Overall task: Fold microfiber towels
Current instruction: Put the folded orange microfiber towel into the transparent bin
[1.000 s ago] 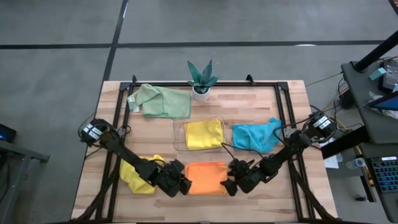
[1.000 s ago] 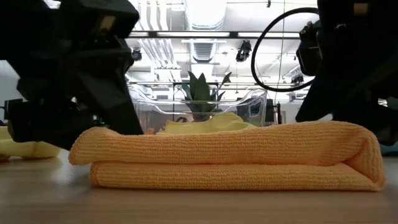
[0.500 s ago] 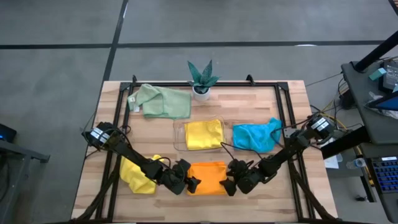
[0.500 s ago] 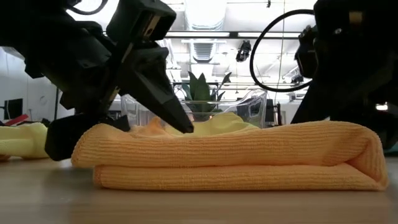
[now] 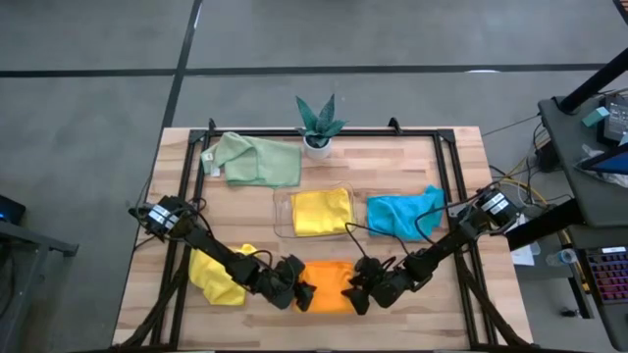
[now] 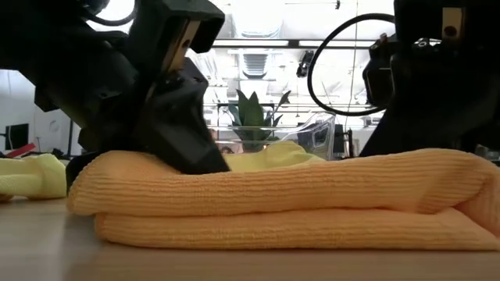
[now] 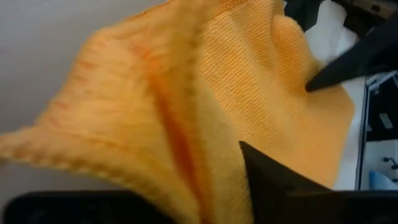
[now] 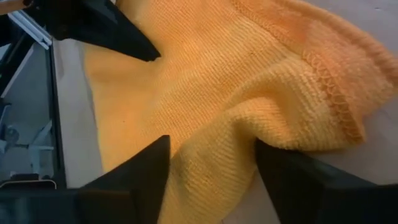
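High view: the soft orange microfiber towel point(image 5: 327, 284) lies folded at six o'clock on the pale wooden table point(image 5: 461, 167), flanked by both arms. The left gripper point(image 5: 300, 293) bites its nine o'clock edge and the right gripper point(image 5: 354, 295) is closing on its three o'clock edge, probably so both ends can be carried over together for the next fold. A crumpled yellow microfiber towel point(image 5: 214, 277) waits at eight o'clock, a teal-blue microfiber towel point(image 5: 404, 215) at three, a pale green microfiber towel point(image 5: 254, 162) at eleven. A second yellow microfiber towel point(image 5: 322, 211) sits in the clear plastic tray point(image 5: 280, 216) at centre, and a small green potted plant point(image 5: 318, 125) stands at twelve.

Low view: the orange towel forms two stacked layers, fold rounded at three o'clock. The left gripper presses into the upper layer at nine o'clock; the right arm looms behind at three.

Left wrist view: one dark finger point(image 7: 280, 180) lies over bunched orange cloth, so the left gripper looks pinched on the hem.

Right wrist view: two fingers point(image 8: 134, 171) stand apart astride a ridge of orange cloth, narrowing but not yet clamped.
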`<state>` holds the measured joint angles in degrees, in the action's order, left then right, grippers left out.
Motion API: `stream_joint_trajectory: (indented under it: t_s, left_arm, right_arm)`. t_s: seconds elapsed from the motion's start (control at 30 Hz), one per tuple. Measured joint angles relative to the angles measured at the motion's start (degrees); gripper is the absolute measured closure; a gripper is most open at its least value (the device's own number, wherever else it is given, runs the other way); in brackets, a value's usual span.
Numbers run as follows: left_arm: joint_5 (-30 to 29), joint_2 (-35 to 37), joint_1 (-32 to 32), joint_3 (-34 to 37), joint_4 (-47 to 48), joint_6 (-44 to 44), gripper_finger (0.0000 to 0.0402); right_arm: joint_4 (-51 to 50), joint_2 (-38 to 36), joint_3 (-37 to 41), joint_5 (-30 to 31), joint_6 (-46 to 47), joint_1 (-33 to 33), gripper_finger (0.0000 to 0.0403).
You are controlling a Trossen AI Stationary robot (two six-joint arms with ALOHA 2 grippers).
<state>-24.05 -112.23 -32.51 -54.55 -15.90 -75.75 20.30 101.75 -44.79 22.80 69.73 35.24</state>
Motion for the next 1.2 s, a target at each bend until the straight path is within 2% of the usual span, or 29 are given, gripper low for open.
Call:
stream_joint_trajectory:
  t_s: [0.13, 0.33, 0.53, 1.0, 1.2]
  left_arm:
    - [-0.34, 0.2, -0.18, -0.05, 0.06, 1.58, 0.0389]
    - [-1.42, 0.23, -0.21, -0.92, 0.21, 2.84, 0.0393]
    - [-2.44, 2.51, -0.33, -1.13, -0.09, 3.34, 0.0398]
    - [-10.91, 16.78, 1.35, -0.28, 3.24, 17.53, 0.0398]
    - [-12.52, 22.07, 5.55, -0.15, 6.9, 23.69, 0.0398]
  right_arm:
    - [0.05, -0.22, 0.05, 0.21, -1.14, 0.02, 0.0262]
    - [-0.31, -1.78, 0.23, 1.1, -6.55, -0.04, 0.0381]
    - [-0.74, -5.74, 0.21, 1.24, -10.58, -0.01, 0.0389]
    - [-2.68, -17.77, 0.16, 2.95, -24.53, -4.18, 0.039]
    - [-6.25, -23.93, 0.16, 2.94, -29.91, -7.81, 0.039]
